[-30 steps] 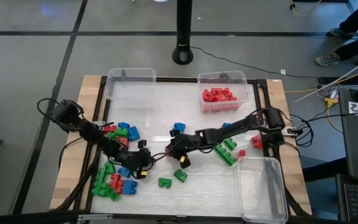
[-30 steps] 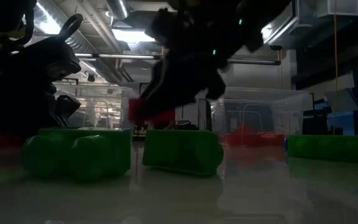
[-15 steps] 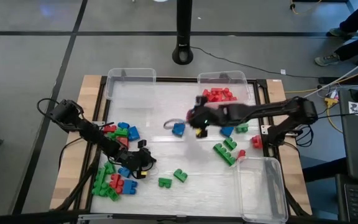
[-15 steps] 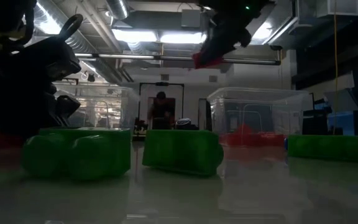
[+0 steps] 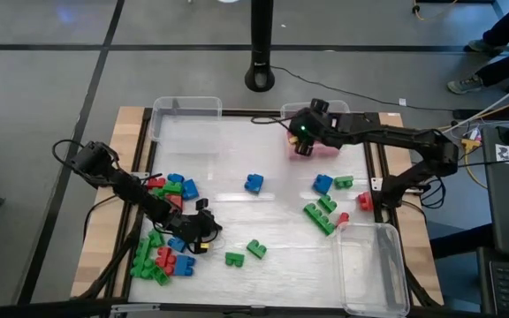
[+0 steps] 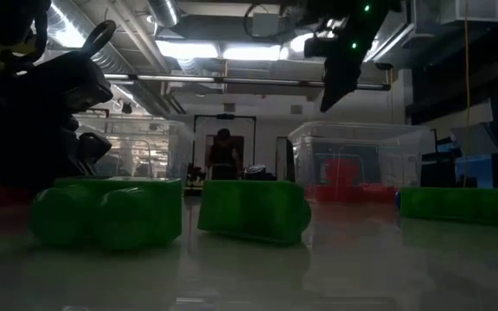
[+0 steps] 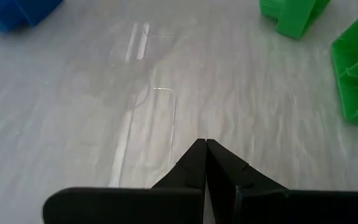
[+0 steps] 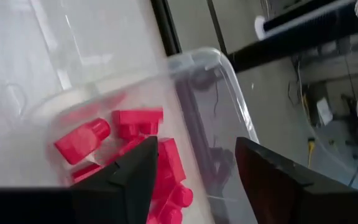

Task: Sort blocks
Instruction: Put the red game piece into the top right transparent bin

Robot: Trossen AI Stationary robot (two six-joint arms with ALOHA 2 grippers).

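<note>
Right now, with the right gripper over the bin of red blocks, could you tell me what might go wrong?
1. The right gripper, open, hangs high over the bin holding the red blocks; a careless descent might clip its wall and shift the bin.
2. The left gripper, shut, rests among the mixed blocks; any sweep could scatter them.

The floor (image 5: 42,71) around the table was grey, crossed by dark seams. A black pole base (image 5: 259,78) stood on it. Long ceiling lights (image 6: 223,52) glowed above exposed ducts (image 6: 137,60).
</note>
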